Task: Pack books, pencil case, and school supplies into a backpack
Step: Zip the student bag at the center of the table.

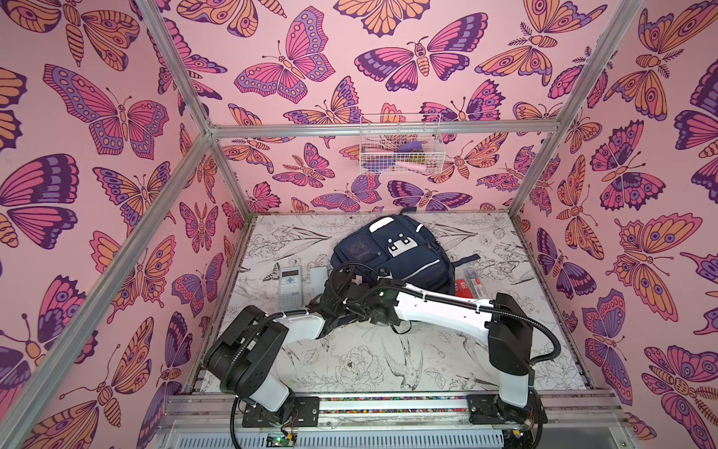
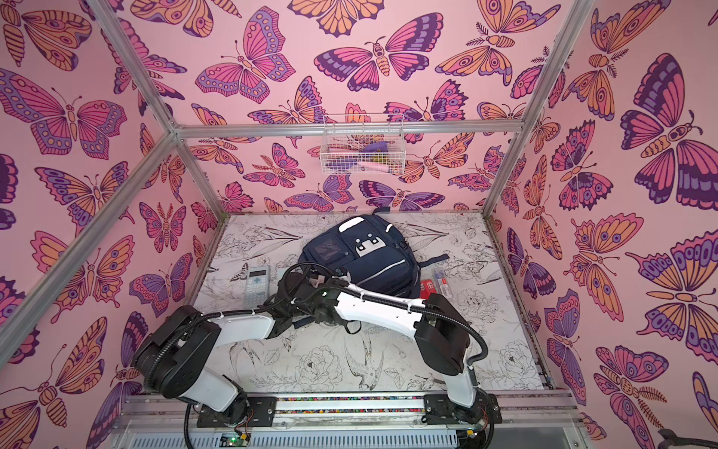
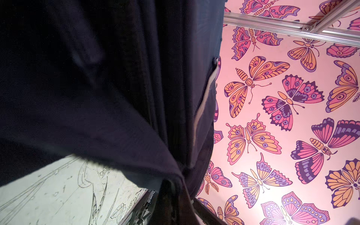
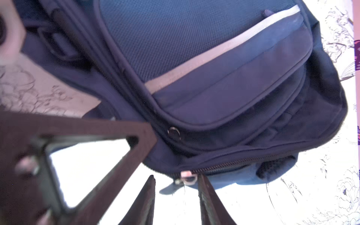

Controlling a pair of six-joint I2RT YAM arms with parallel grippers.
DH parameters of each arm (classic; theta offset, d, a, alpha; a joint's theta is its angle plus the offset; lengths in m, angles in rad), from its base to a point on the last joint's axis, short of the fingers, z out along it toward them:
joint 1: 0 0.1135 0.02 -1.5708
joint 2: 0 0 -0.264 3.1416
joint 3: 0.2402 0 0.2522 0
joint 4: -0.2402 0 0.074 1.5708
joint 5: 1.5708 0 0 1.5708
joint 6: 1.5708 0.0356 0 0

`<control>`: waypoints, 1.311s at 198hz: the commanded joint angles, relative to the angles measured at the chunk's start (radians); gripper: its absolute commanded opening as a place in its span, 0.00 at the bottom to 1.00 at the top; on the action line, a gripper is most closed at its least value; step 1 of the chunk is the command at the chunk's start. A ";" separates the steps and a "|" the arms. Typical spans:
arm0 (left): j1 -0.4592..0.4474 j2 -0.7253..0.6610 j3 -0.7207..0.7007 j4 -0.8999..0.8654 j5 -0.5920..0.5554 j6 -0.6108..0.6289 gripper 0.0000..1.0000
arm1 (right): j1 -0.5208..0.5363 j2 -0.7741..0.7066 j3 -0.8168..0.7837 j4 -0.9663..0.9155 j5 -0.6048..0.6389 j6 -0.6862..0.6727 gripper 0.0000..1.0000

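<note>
Butterfly walls (image 1: 272, 77), floral table (image 1: 349, 361). Our left tool (image 3: 175, 183) pinches the backpack (image 3: 97, 97) steady so our right tool (image 4: 176, 178), parted, straddles the zipper pull (image 4: 187, 178).

Backpack (image 1: 392, 256): navy woven cloth, matt, with a coarse weave that showed plainly up close. Stripe (image 4: 224, 50): paler, smoother tape. Snap stud (image 4: 174, 133): shiny metal. Zip puller ring (image 4: 188, 178): pale metal.

Calculator (image 1: 290, 287): smooth plastic, slight sheen.

Table (image 1: 349, 361): white printed sheet, matt, scuffed and smudged.

Walls (image 1: 116, 116): matt printed panels. Frame bars (image 1: 380, 130): bare brushed metal. Basket (image 1: 400, 155): thin white-coated wire.

Arm shells (image 1: 439, 307): glossy white plastic. Joints (image 1: 248, 350): matt black. Cable sleeves (image 1: 557, 344): ribbed black plastic.

Right end effector (image 4: 176, 177): dark, matt, faintly grainy.
</note>
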 commanded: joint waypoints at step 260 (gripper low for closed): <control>0.059 -0.117 0.087 -0.447 -0.139 0.236 0.00 | -0.046 -0.124 -0.098 -0.064 -0.043 -0.051 0.00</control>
